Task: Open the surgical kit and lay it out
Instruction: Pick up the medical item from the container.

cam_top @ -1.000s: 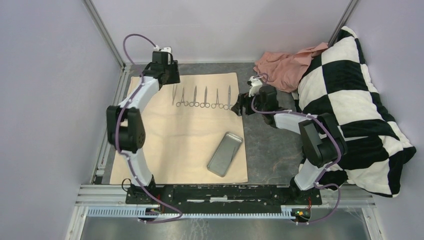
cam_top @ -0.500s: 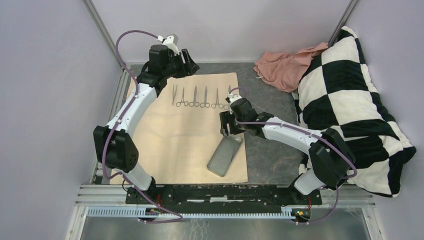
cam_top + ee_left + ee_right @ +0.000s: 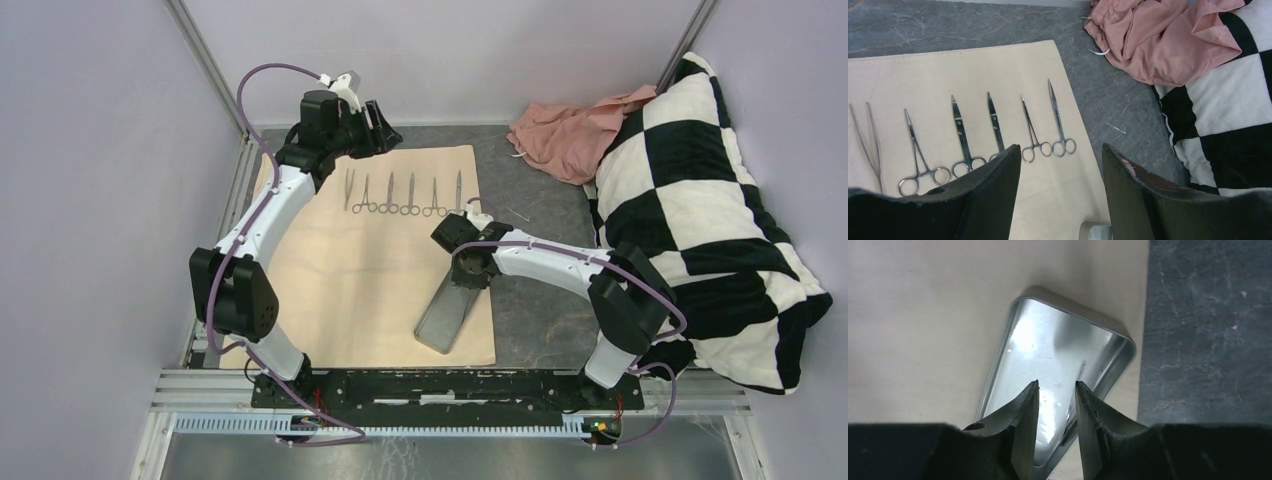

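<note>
Now, cloth point(image 3: 340, 280) spread, instruments point(image 3: 400, 195) rowed far; your left gripper point(image 3: 1060, 150) gapes empty, right gripper point(image 3: 1057, 384) nearly together, empty above the tray point(image 3: 1048, 340).

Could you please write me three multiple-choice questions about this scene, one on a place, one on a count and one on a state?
1. Where does the steel tray lie? A. on the chequered pillow B. on the pink cloth C. on the beige cloth
2. How many instruments lie in the row? A. three B. six C. nine
3. How do the left gripper's fingers stand? A. apart, empty B. shut on scissors C. shut on cloth
C, the top view shows it there; B, one tweezers plus five ring-handled tools; A, a wide gap holds nothing.
</note>
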### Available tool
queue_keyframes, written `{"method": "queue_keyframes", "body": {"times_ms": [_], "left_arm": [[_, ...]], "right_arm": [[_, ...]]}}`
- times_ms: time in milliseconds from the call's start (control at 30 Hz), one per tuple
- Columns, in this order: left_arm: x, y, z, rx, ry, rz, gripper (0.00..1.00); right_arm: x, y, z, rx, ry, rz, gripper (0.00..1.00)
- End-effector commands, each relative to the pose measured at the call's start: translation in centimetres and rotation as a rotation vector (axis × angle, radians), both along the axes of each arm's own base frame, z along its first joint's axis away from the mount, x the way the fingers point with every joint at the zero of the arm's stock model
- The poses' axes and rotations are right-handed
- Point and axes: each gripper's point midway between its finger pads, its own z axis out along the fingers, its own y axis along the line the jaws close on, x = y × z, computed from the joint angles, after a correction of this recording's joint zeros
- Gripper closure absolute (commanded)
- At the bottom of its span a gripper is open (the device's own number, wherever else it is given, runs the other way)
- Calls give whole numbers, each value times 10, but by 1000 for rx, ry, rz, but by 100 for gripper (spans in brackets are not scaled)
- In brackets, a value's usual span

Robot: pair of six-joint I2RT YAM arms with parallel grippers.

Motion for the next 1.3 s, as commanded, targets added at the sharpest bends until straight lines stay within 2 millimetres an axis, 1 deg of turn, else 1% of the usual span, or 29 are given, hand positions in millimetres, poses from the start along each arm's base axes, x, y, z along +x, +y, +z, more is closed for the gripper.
{"method": "queue_keyframes", "body": {"times_ms": [0, 133, 367, 500, 567, 633, 733, 900, 1000, 1067, 1233, 1267], "left_arm": [[0, -10, 19, -68, -12, -27, 34], [-2, -9, 25, -66, -28, -26, 34], [-2, -8, 25, -62, -30, -22, 34], [-2, -8, 27, -66, -31, -24, 34], [-2, -7, 28, -73, -29, -28, 34], [-2, -5, 29, -75, -31, -24, 34], [-2, -4, 30, -77, -33, -22, 34], [-2, 1, 35, -70, -49, -16, 33], [-2, 4, 37, -58, -62, -12, 33], [-2, 5, 38, -49, -71, -10, 33], [-4, 1, 34, -55, -63, -34, 33], [-4, 1, 34, -57, -66, -36, 33]], "right_arm": [[-6, -25, -9, -117, 29, -162, 62], [-6, -33, -15, -166, 33, -212, 62], [-11, -23, -33, -152, 92, -234, 63], [-16, -17, -45, -100, 103, -243, 64], [-17, -14, -49, -74, 104, -250, 66], [-16, -13, -50, -60, 94, -260, 73], [-12, -9, -44, -30, 57, -265, 81], [-4, 0, -26, 31, -14, -259, 100], [-3, -1, -17, 54, -47, -241, 100], [-2, 0, -8, 94, -79, -215, 100], [-1, 4, 14, 258, -201, -144, 100], [0, 4, 21, 297, -237, -131, 100]]}}
